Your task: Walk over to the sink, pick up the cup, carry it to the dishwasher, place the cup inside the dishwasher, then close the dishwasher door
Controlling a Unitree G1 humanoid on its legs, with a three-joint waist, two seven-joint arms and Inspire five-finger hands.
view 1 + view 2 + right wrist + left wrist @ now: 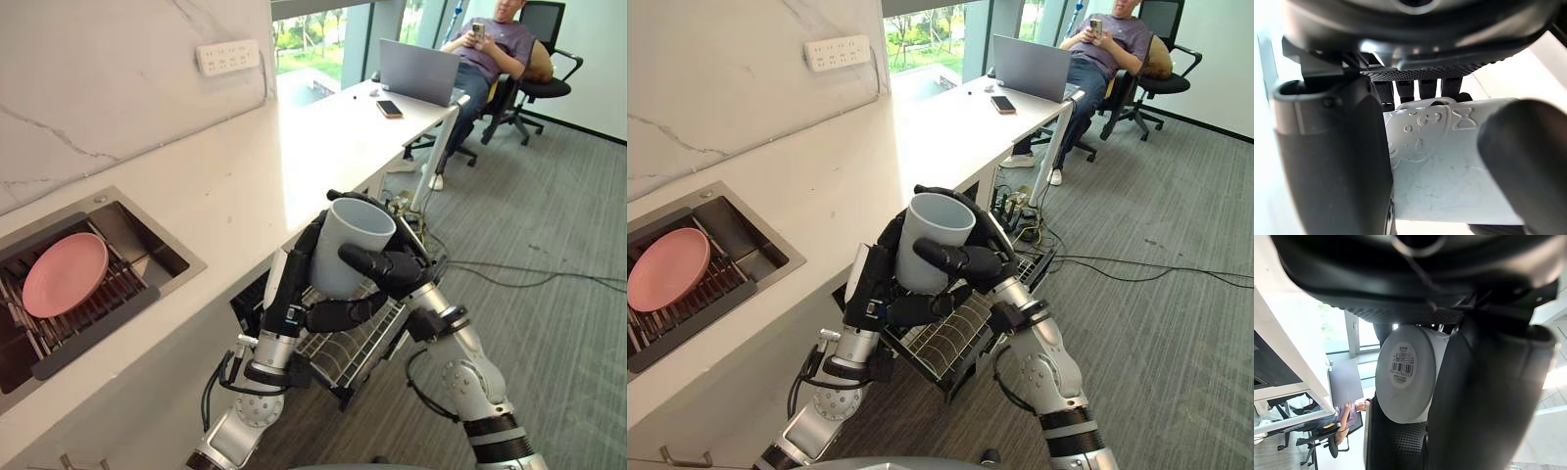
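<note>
At the left end of the surface [245, 186] was the sink [192, 264]. A pink plate [65, 273] leaned on the rack inside it, probably left there to drain.

Further right, past the front edge of the surface, the cup [348, 245] was in the air, upright with its mouth up, with both hands at it. The left robot hand [291, 294] had its fingers spread open along the cup's lower wall from the sink side. Its wrist view looked at the cup's base [1403, 372], which carried a label. The right robot hand [392, 266] closed on the other side, the thumb lying across the front wall and the fingers behind. I judged that two hands were used because the cup is wide and smooth, and one hand could let it slip.

Directly under the cup, the wire rack [358, 343] of the dishwasher stood out from below the surface, so the placing step seemed close; the cup had to go down into the rack without knocking the wires.

At the far right corner lay a phone [389, 109] and a laptop [419, 71], and a person [490, 44] sat behind them.
</note>
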